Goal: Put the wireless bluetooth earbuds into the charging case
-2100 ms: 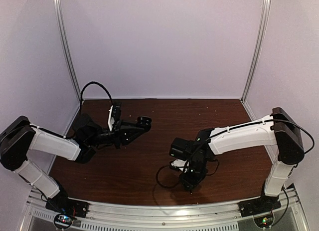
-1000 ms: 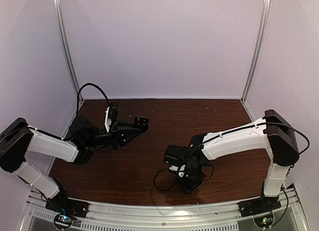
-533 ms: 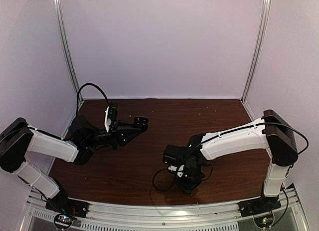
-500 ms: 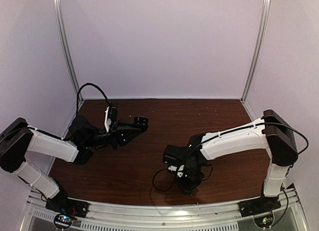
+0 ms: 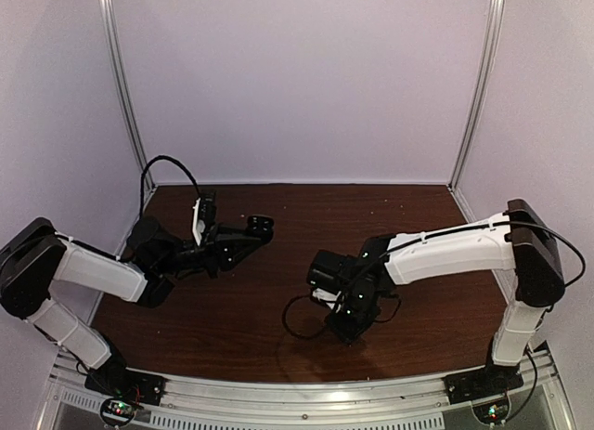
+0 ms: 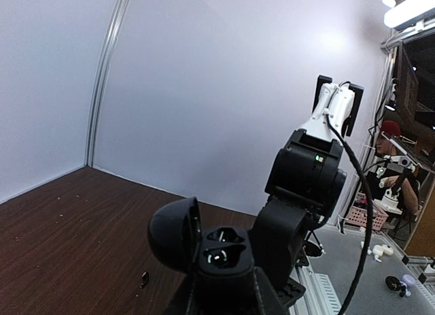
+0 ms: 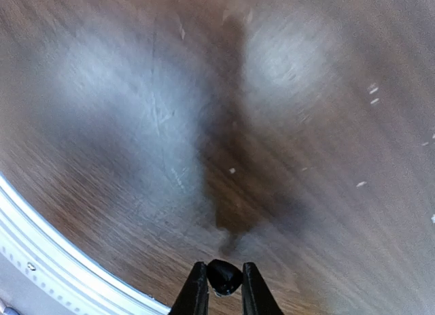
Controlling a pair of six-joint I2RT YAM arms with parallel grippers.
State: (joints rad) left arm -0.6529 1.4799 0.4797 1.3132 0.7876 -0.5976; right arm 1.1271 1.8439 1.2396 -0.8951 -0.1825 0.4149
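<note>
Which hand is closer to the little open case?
Left. The left hand holds the case itself; the right hand is across the table, near its front edge, pinching a bud.

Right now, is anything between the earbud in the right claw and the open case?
Nothing visible: only bare table lies between the earbud, pinched in the right claw, and the charging case held lid-open in the left claw.

The charging case point(image 6: 223, 255) sits in the left hand point(image 5: 252, 231), an earbud point(image 7: 224, 277) in the right hand point(image 7: 223, 268) nearer the front.
</note>
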